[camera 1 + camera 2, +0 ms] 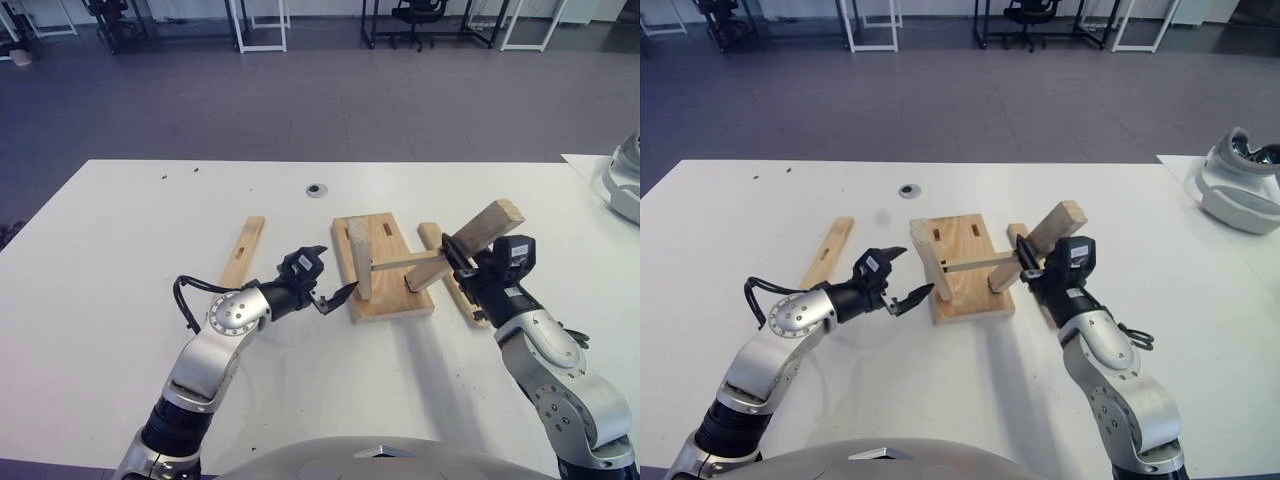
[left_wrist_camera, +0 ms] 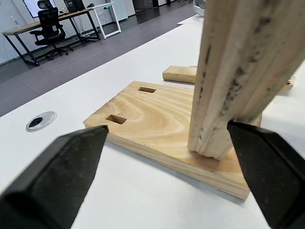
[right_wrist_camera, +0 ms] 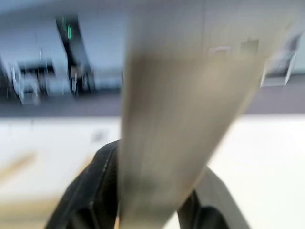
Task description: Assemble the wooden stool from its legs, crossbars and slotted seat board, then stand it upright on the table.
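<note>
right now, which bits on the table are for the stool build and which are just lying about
For the stool: seat board, upright leg, crossbar, tilted leg, slotted leg at left, flat leg right of the board.
Lying about: table grommet, headset.

The left arm [image 1: 215, 345] reaches forward with bent elbow, the left gripper [image 1: 336, 268] level, its two fingers spread wide. The right arm [image 1: 555, 375] angles inward, the right gripper [image 1: 462, 256] clamped on a tilted wooden leg [image 1: 490, 225].
</note>
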Robot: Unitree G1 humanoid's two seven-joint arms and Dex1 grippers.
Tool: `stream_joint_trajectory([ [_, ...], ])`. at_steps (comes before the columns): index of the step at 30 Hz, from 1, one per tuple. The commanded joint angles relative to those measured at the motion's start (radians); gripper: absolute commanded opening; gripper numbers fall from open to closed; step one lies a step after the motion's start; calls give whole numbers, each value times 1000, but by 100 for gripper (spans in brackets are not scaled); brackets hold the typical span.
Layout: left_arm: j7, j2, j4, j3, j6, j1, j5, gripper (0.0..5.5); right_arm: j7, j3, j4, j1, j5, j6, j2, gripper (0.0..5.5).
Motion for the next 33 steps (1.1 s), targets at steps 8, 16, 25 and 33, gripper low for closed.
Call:
stream_joint_trajectory([
  [8,50,-117,24,-59,-21,-144,-17,461,145,129,59,-121,7,147,-16,212],
  [16,49,-213,45,-58,-55,-257,-41,461,206,196,105,-188,22,191,17,212],
  [25,-16,47,34,183,-66,-161,-33,461,241,-65,115,-243,63,14,39,212],
  [33,-97,172,0,340,-26,-456,-186,461,354,-206,38,-445,204,29,-85,212],
])
